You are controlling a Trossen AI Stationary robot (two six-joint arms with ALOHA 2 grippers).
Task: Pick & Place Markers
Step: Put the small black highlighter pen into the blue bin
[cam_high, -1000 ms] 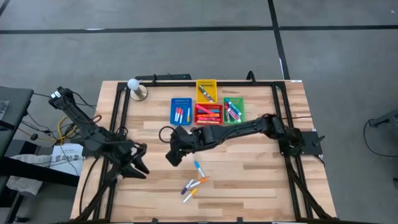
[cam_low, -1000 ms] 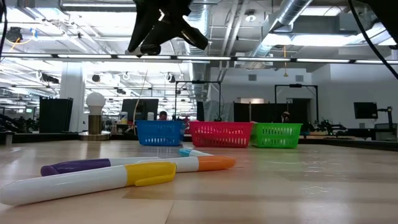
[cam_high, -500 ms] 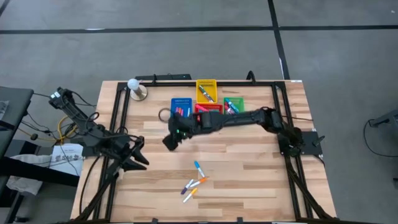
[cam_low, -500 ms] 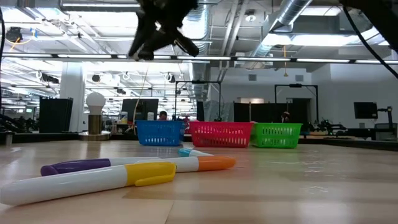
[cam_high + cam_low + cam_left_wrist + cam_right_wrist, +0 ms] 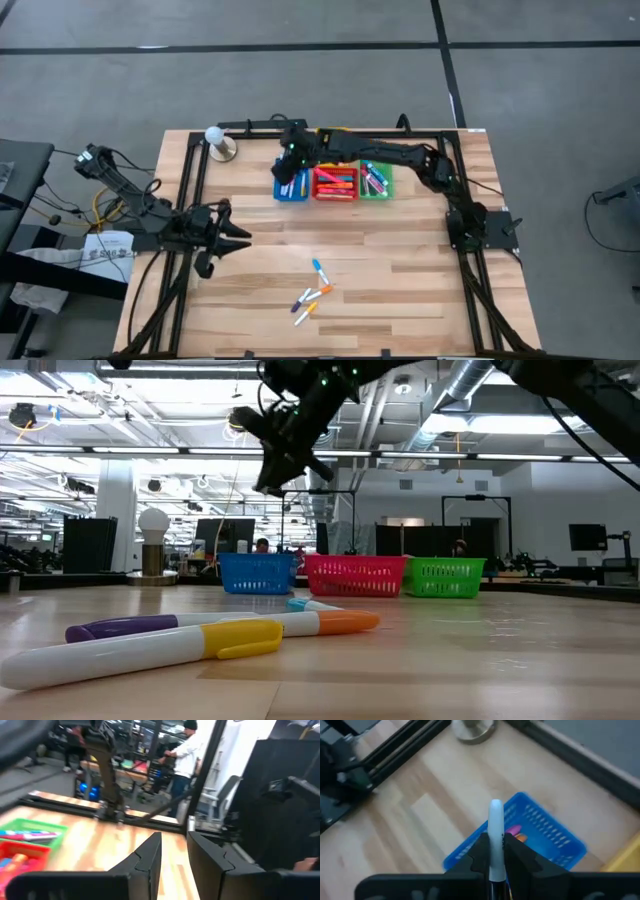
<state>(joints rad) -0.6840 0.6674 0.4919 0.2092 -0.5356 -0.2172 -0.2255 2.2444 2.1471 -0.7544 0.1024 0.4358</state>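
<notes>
Overhead, right gripper (image 5: 494,851) pinching white marker (image 5: 495,827) — above blue bin (image 5: 540,832), no legible writing

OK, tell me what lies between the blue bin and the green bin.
The red bin, with markers in it, sits between the blue bin and green bin; both the high and low views show it.

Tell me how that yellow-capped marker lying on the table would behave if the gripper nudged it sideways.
The yellow-capped marker looks round and smooth, so it would probably roll on the wooden table. Its cap clip may stop the roll early. It looks rigid and light, so it would likely skid rather than bend.
</notes>
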